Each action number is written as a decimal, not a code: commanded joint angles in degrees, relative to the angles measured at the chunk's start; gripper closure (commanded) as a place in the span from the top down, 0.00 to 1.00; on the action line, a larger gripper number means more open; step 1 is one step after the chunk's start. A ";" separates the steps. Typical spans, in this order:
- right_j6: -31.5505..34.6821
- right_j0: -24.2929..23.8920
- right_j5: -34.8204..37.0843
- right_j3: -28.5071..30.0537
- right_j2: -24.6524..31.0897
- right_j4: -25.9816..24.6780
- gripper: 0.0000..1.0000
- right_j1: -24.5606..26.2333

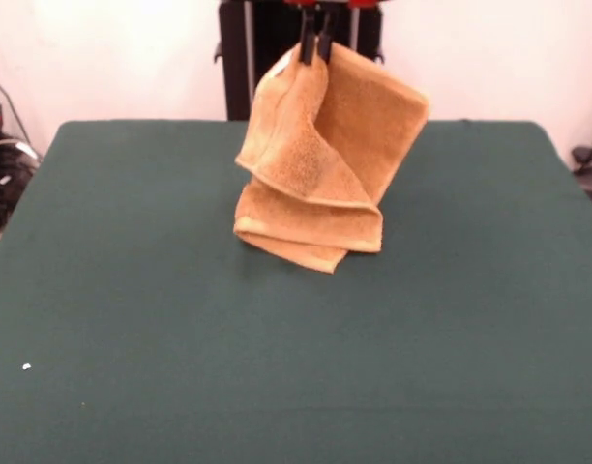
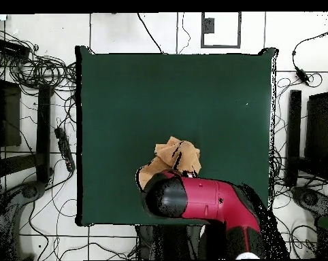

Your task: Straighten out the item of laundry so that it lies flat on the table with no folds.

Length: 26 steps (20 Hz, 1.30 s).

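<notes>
Here we see the towel (image 1: pixel 320 164) hanging folded, its top corner pinched by the pincer (image 1: pixel 315 50), its lower edge low over the far middle of the green bench (image 1: pixel 132 319). Overhead, the red arm (image 2: pixel 207 200) hides part of it.

One towel (image 1: pixel 325 164), one table (image 1: pixel 132 290), one claw (image 1: pixel 315 48).
</notes>
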 commanded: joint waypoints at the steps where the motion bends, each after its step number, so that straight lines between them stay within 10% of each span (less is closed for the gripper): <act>1: 2.15 2.40 10.65 5.66 3.12 1.97 0.00 -5.55; 14: 0.74 2.22 19.99 7.99 1.08 3.21 0.00 -14.20; 26: -7.26 -8.71 5.85 14.33 2.95 -0.22 0.00 -11.65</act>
